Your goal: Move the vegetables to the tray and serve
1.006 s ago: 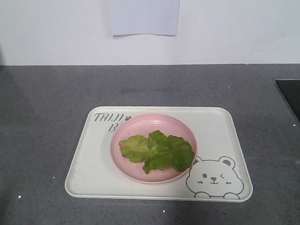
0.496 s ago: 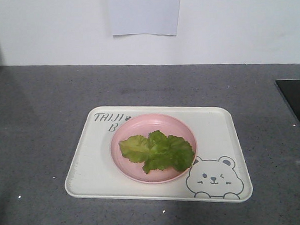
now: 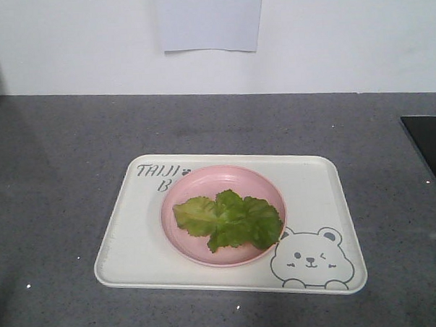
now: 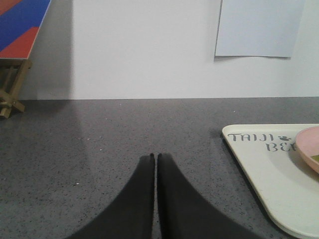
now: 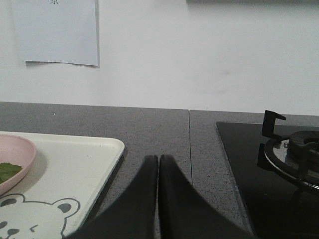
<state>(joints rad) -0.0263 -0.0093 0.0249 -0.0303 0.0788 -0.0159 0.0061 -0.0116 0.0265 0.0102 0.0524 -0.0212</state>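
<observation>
Black fingers pressed together, the left end effector sits clenched and empty over the grey surface left of the tray; the right end effector likewise, by the tray's right edge. Farther off, lettuce lies on a pink plate resting on the tray.

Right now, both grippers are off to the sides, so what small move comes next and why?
Probably open both grippers: the lettuce already sits on the pink plate on the tray, while left gripper and right gripper are shut and empty beside it.
</observation>
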